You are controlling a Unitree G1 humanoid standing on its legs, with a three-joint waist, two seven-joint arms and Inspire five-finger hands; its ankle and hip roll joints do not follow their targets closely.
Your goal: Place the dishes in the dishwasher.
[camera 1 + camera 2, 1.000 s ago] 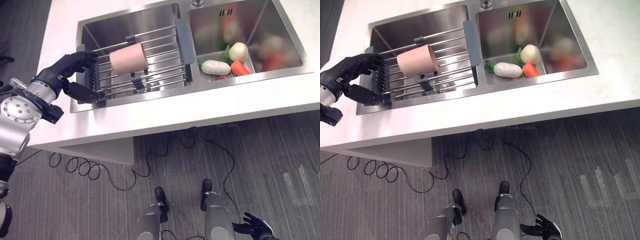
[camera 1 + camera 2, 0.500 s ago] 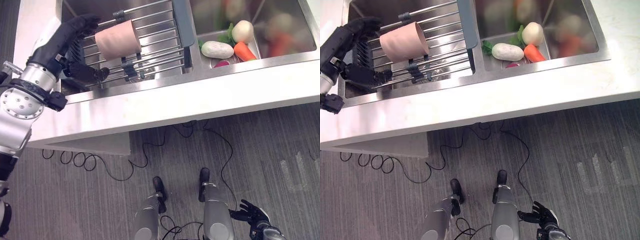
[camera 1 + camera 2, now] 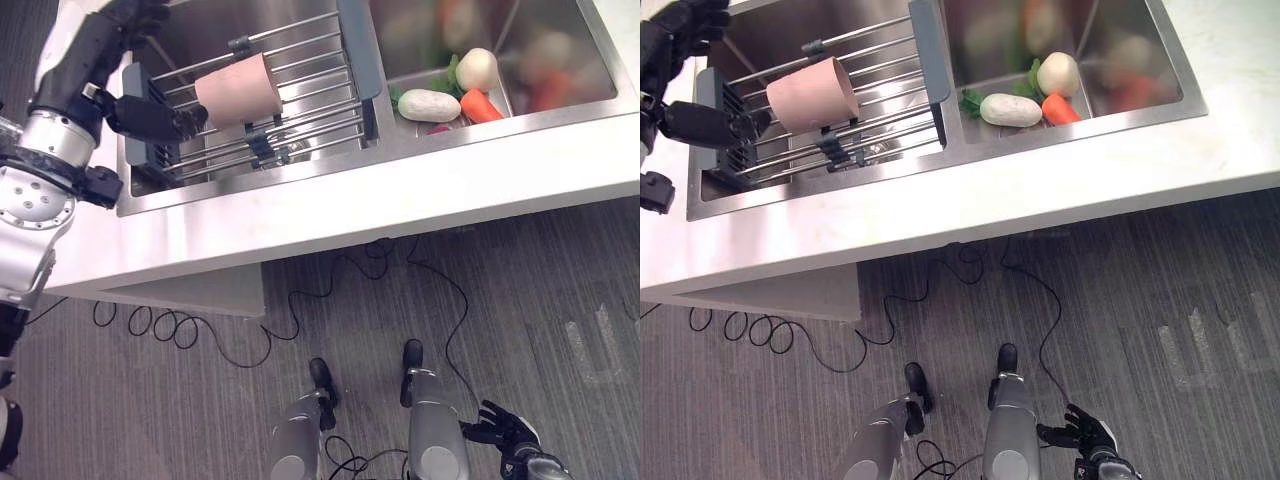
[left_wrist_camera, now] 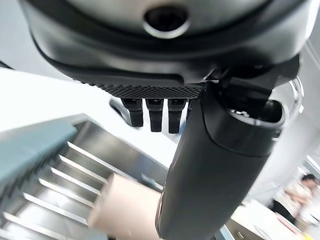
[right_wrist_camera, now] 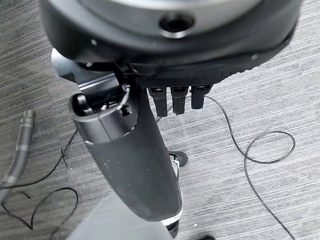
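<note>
Down low, the right hand (image 3: 508, 436) hung near the floor w/ fingers spread, holding nothing. Further up, the left hand (image 3: 100, 60) was at the left end of the wire rack (image 3: 290, 110) across the left sink basin (image 3: 250, 45), fingers straight, thumb by the rack's end. On the rack lay a pink cup (image 3: 238, 90) on its side. Beyond, veg (image 3: 455, 95) lay in the right basin.

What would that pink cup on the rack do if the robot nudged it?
The pink cup lies on its side along the rack's bars, so it would probably roll across them. It looks like thin plastic, likely light and easily shifted. Its smooth round wall may slip unless the left hand closes well round it.
</note>
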